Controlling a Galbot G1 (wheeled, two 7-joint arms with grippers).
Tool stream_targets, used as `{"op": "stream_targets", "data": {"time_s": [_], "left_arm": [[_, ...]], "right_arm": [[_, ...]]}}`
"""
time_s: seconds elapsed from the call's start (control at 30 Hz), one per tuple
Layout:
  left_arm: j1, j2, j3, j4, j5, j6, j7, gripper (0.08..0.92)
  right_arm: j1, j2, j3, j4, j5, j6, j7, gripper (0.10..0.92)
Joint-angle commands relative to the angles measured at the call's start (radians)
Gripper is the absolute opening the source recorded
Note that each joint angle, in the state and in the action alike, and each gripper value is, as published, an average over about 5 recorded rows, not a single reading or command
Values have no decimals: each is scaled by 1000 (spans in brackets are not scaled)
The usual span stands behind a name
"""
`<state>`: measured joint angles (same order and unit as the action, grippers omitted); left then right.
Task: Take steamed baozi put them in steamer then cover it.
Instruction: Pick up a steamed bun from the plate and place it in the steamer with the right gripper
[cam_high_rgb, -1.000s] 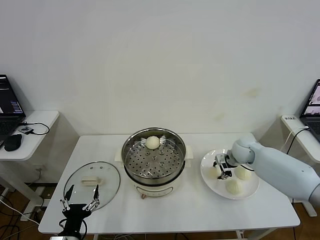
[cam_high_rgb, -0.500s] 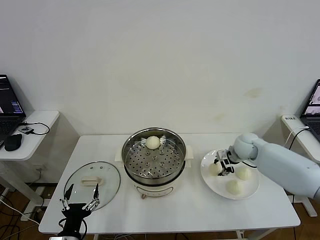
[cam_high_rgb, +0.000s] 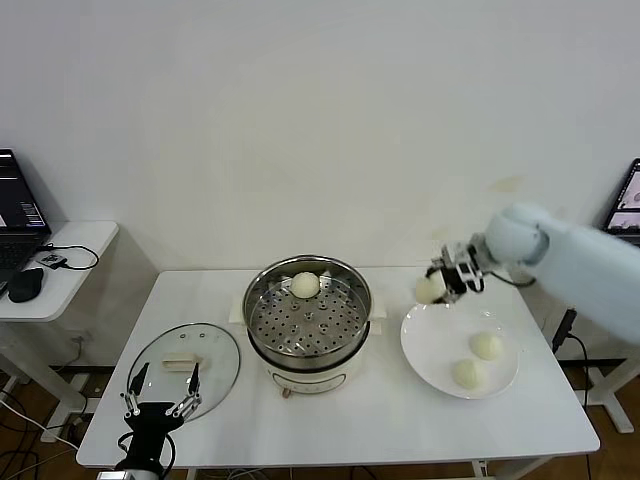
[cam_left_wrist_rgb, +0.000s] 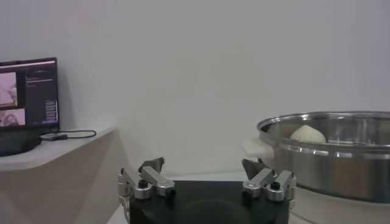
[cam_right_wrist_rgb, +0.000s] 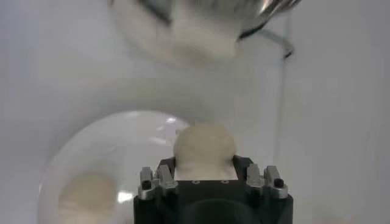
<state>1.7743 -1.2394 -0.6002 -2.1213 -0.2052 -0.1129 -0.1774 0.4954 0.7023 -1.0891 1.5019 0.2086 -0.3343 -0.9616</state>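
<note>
My right gripper (cam_high_rgb: 438, 284) is shut on a cream-white baozi (cam_high_rgb: 428, 290) and holds it in the air above the far edge of the white plate (cam_high_rgb: 430, 342). In the right wrist view this baozi (cam_right_wrist_rgb: 204, 145) fills the gap between the jaws. Two more baozi (cam_high_rgb: 486, 346) (cam_high_rgb: 466, 373) lie on the plate. The steel steamer (cam_high_rgb: 257, 318) stands at the table's middle with one baozi (cam_high_rgb: 305, 285) on its perforated tray. My left gripper (cam_high_rgb: 160, 398) hangs open and empty near the table's front left.
The glass lid (cam_high_rgb: 212, 352) with its cream handle lies flat on the table left of the steamer. A side table with a laptop (cam_high_rgb: 18, 215) and a mouse stands at far left. Another laptop (cam_high_rgb: 628, 205) sits at far right.
The right gripper has risen off the plate with one baozi, moving back and slightly towards the steamer. Two baozi stay on the plate. The left arm has not moved.
</note>
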Motion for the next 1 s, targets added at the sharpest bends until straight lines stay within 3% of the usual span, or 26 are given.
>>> {"op": "stream_targets", "data": {"time_s": [0.03,0.27,0.5,1.0], "left_arm": [[1,0,-1,-1,0,-3,0,823],[8,-2,-10,-5,2,-13,-2,823],[11,-7,-21,-12,-2,-16,-3,823],[-4,-12,-25,-5,-6,-21,-4,823]], "right_arm": [[238,118,-122,57,217,-87,46,613],[165,335,-123,-11,349,-173,141,619],[60,533,-122,-131,371,-230,197,619],[-76,694,-130,-291,314,-302,219,619]]}}
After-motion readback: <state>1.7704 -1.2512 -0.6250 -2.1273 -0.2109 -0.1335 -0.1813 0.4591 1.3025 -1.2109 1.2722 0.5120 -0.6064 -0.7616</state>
